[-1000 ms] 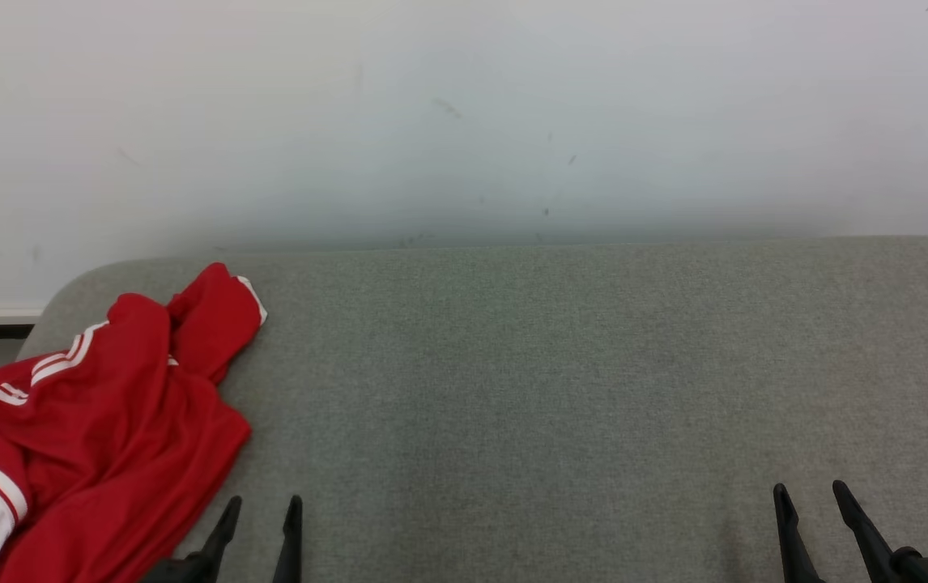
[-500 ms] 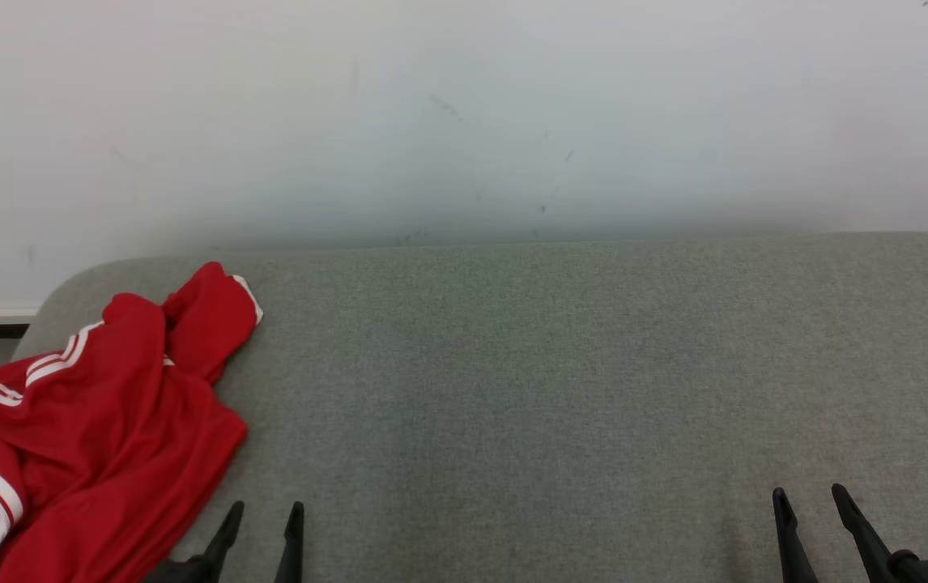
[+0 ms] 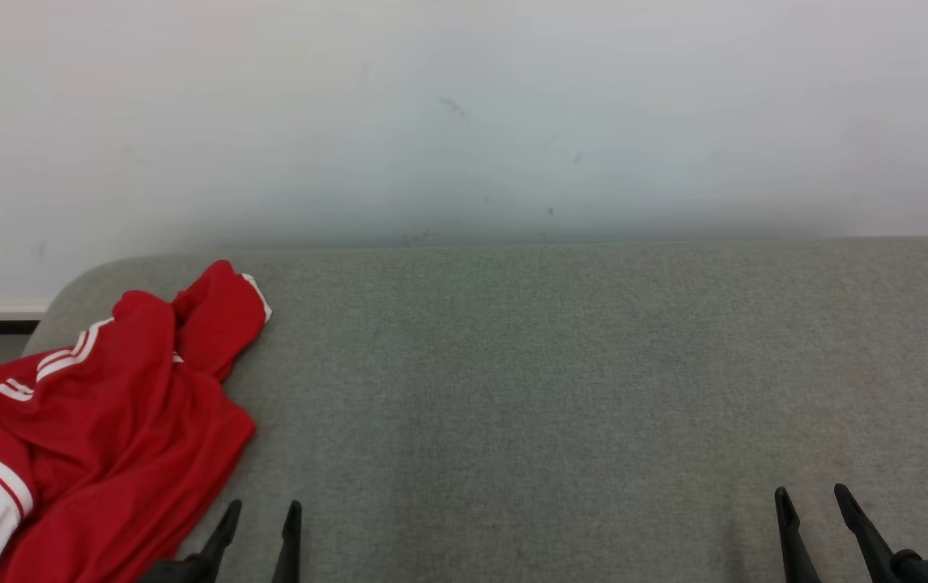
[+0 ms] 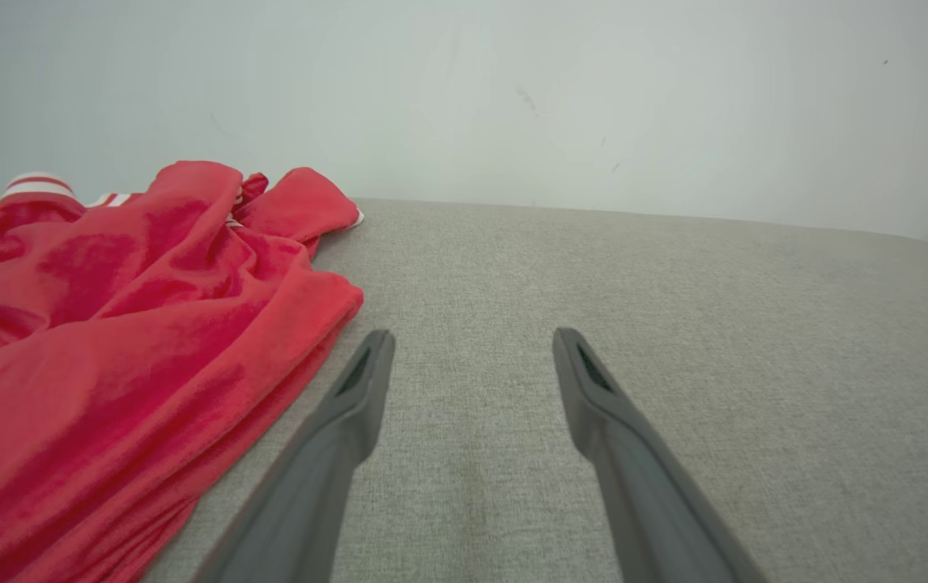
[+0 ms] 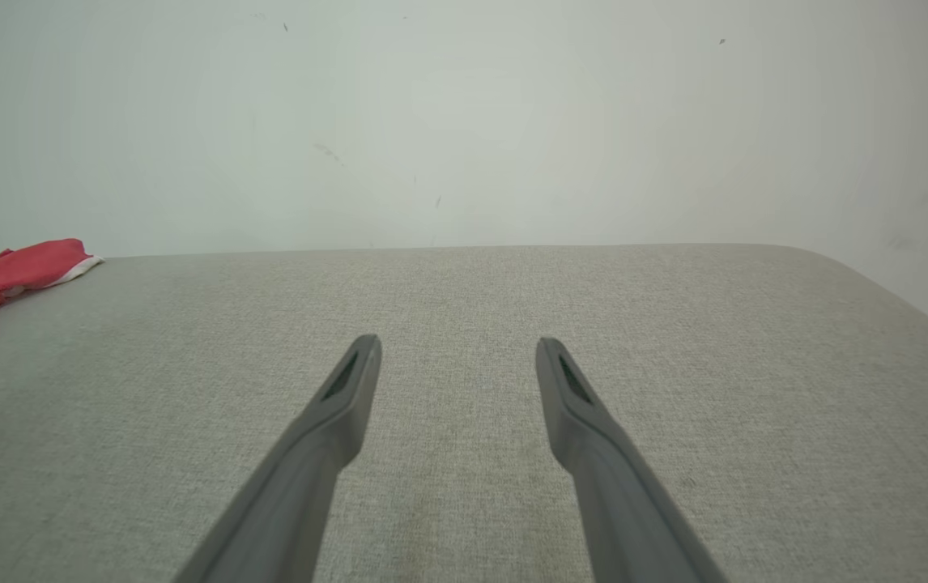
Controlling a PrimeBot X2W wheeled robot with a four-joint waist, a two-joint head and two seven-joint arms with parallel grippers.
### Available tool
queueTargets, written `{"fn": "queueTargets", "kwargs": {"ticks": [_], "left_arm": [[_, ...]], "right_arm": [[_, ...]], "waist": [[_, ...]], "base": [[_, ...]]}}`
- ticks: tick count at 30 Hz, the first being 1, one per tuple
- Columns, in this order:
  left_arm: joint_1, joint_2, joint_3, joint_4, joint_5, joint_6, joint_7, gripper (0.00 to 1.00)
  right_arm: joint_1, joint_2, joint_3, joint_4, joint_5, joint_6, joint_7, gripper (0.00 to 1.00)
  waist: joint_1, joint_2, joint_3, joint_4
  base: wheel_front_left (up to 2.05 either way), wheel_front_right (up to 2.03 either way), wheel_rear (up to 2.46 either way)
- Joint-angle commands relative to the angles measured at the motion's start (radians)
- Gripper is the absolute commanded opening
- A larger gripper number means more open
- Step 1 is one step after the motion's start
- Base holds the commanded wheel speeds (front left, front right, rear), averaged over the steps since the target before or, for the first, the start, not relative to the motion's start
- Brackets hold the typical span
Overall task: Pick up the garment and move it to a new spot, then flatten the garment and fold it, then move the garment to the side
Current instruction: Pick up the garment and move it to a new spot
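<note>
**A:** Where is the garment?

**B:** The red garment (image 3: 108, 421) lies bunched at the far left of the grey, fabric-covered bench (image 3: 553, 389). White stripes run across it and a white panel shows at its lower left, where the cloth runs out of the head view. One red fold with a white hem points toward the back edge of the bench, near the pale wall (image 3: 464, 121).

**A:** Is it flat or folded?

**B:** Neither. It sits in loose, rumpled folds.

**A:** Does the left pincer have hold of it?

**B:** No. The left pincer (image 3: 265, 505) is released, and its two dark fingers are spread with bare bench between them. It hangs low just beside the garment's right-hand edge. In the left wrist view the red hem lies close against the left-hand finger (image 4: 351, 405), and I cannot tell whether they touch.

**A:** And the right pincer?

**B:** The right pincer (image 3: 810, 489) is released too and holds nothing. Its fingers are parted over bare bench at the right side, well apart from the garment. In the right wrist view a small strip of red cloth with a white hem shows at the far left edge
</note>
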Motion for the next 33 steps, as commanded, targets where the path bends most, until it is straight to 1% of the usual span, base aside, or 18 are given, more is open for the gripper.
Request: {"fn": "queueTargets", "kwargs": {"ticks": [1,5,8,18,22,27,33], "left_arm": [[-0.010,0.002,0.003,0.003,0.008,-0.003,-0.001,1.00],[-0.010,0.003,0.006,0.008,0.008,-0.007,-0.001,1.00],[-0.013,0.002,0.011,0.013,0.010,-0.010,-0.001,1.00],[0.011,0.013,0.023,0.034,0.020,-0.021,-0.001,1.00],[0.027,0.017,0.034,0.029,0.021,-0.022,-0.001,1.00],[0.043,0.019,0.044,0.021,0.022,-0.024,-0.001,1.00],[0.048,0.017,0.053,0.015,0.021,-0.026,-0.001,1.00]], "right_arm": [[0.001,-0.006,-0.003,-0.001,0.010,-0.002,-0.003,1.00],[0.010,-0.005,-0.003,0.001,0.009,-0.002,-0.003,1.00],[0.019,-0.005,-0.001,0.004,0.011,-0.002,-0.003,1.00],[0.033,0.007,0.023,0.018,0.017,-0.002,-0.003,1.00],[0.030,0.011,0.040,0.027,0.017,-0.002,-0.002,1.00],[0.023,0.017,0.056,0.031,0.019,-0.002,-0.002,1.00],[0.024,0.021,0.062,0.030,0.017,-0.002,-0.002,1.00]], "waist": [[0.0000,-0.0001,0.000,0.005],[0.0000,-0.0001,-0.003,0.032],[0.0000,-0.0001,-0.010,0.069],[0.0000,-0.0001,-0.043,0.253],[0.0000,-0.0001,-0.054,0.309],[0.0000,-0.0001,-0.061,0.345],[0.0000,-0.0001,-0.062,0.354]], "base": [[0.00,0.00,0.00],[0.00,0.00,0.00],[0.00,0.00,0.00],[0.00,0.00,0.00],[0.00,0.00,0.00],[0.00,0.00,0.00],[0.00,0.00,0.00]]}}
